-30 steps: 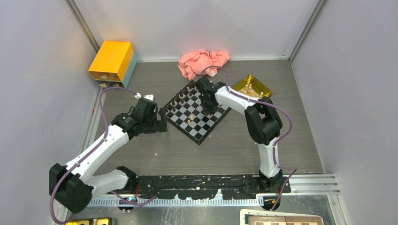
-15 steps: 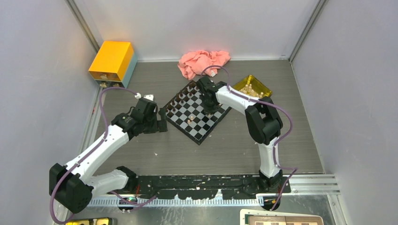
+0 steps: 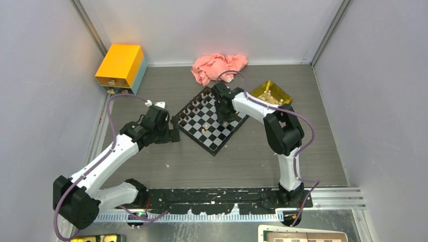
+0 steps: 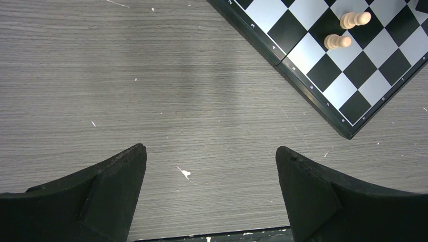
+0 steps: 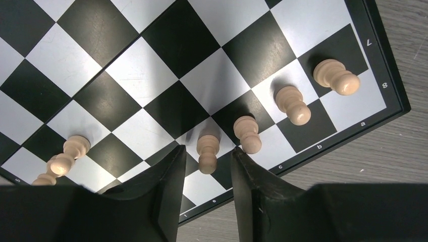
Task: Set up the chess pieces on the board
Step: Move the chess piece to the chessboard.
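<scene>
Chess pieces (image 5: 292, 105) sit on board (image 5: 151, 50), pale ones along one edge. Right tool (image 5: 208, 151) parted, straddling one pale piece (image 5: 208, 157) w/o touching; left tool (image 4: 211, 150) spread wide over tabletop (image 4: 151, 75) nr board.

Top camera looks down from afar; both close, downward wrist cameras share the board (image 4: 323, 71).

Board: I see the board (image 3: 202, 132) mid-bench (image 3: 242, 156), turned corner-on.
Pieces: the chess pieces (image 5: 292, 105) line its far-left and right edges; two stand nearer the middle.
Left end effector (image 4: 211, 150): over the bench, just left of the board.
Right end effector (image 5: 207, 153): over the board's right edge, one piece between its fingers.
Tray (image 3: 282, 93): just right of the board, pieces in it.
Cloth (image 3: 218, 68): behind the board.
Box (image 3: 121, 63): my far-left corner.
</scene>
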{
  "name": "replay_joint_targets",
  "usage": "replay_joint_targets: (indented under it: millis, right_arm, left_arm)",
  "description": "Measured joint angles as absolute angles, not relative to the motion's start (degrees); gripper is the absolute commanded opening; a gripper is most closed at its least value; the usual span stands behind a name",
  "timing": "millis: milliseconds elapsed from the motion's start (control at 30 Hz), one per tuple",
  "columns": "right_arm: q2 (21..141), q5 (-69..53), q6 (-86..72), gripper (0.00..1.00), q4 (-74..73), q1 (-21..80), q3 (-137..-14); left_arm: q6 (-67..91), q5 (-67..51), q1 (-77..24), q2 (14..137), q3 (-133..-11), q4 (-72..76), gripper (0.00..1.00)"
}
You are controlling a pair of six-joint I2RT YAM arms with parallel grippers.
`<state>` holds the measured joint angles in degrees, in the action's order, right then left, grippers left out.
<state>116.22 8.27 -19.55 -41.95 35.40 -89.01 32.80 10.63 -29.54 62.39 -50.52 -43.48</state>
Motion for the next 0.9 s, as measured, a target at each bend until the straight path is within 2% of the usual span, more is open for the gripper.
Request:
replay_joint_targets:
  millis: [400, 900]
  right_arm:
    - [115.07, 8.54, -18.87, 0.45, -44.84, 36.27, -94.19]
    - [115.26, 6.68, -18.72, 0.47, -46.74, 42.48, -99.96]
  left_arm:
    - [32.84, 10.63, -29.54, 62.33, -50.52, -43.48, 1.0]
    - [34.11, 10.68, -29.54, 58.3, -48.9, -43.38, 1.0]
